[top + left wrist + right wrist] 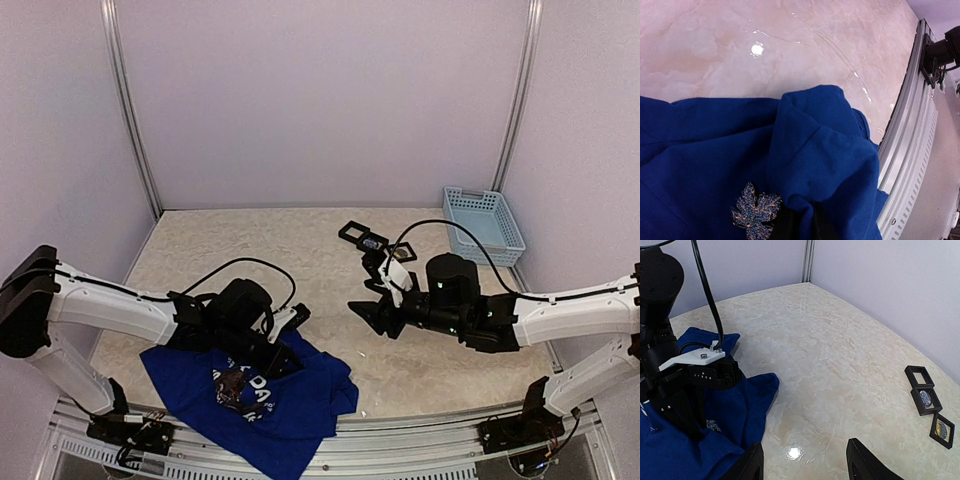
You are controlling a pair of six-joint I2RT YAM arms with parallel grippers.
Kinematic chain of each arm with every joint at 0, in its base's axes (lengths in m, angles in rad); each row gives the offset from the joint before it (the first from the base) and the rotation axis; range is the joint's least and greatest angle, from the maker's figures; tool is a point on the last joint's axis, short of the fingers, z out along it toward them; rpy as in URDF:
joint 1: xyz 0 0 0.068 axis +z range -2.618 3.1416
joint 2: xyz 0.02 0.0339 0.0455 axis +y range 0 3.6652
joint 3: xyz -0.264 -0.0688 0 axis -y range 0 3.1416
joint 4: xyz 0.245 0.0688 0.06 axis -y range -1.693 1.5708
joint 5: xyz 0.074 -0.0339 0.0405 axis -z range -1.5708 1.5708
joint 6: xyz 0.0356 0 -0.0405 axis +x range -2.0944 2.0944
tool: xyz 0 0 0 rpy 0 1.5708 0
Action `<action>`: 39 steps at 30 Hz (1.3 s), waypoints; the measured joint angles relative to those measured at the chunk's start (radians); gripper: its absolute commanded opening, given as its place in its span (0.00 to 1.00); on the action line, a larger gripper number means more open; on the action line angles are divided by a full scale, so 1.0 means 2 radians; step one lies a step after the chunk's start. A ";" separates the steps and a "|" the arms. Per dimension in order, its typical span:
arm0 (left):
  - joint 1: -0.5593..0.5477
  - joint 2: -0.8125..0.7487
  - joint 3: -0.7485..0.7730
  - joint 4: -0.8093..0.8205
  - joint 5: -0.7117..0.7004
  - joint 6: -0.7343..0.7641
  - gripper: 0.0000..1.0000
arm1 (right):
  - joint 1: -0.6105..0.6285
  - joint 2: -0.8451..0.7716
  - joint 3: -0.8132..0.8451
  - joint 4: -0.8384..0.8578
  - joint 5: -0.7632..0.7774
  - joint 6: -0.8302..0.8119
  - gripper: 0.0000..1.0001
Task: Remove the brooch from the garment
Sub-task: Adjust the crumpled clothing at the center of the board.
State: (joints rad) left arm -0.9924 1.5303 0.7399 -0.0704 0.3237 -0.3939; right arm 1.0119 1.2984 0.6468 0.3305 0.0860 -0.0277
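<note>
Left gripper (804,225), jaws pinched on a blue T-shirt (830,150) fold just beside the leaf brooch (755,211), looked liable to lose that fold should the open, empty right gripper (805,465) tug

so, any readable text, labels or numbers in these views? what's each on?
"DA": white print on the blue garment, top view; a tentative read, the rest of the lettering is hidden or blurred.
Dark graphic beside that lettering: no words legible.
Black square frames: contents too small to read.
Blue basket: no label visible.
Wrist views: no readable text.
</note>
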 measured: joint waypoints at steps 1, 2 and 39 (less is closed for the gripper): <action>-0.008 0.000 0.000 0.000 -0.004 0.003 0.01 | 0.000 -0.004 -0.002 0.001 0.002 0.000 0.58; -0.015 -0.001 0.000 0.001 -0.006 0.002 0.00 | 0.000 -0.007 -0.003 0.002 0.005 0.000 0.58; -0.324 -0.088 -0.085 0.028 -0.243 0.024 0.83 | 0.003 0.026 0.020 -0.019 -0.117 -0.024 0.61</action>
State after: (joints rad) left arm -1.6398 1.3537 0.5697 -0.0147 -0.1623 -0.3466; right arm 1.0176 1.3502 0.6865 0.2920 -0.1478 -0.0750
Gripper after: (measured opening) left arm 0.727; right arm 0.613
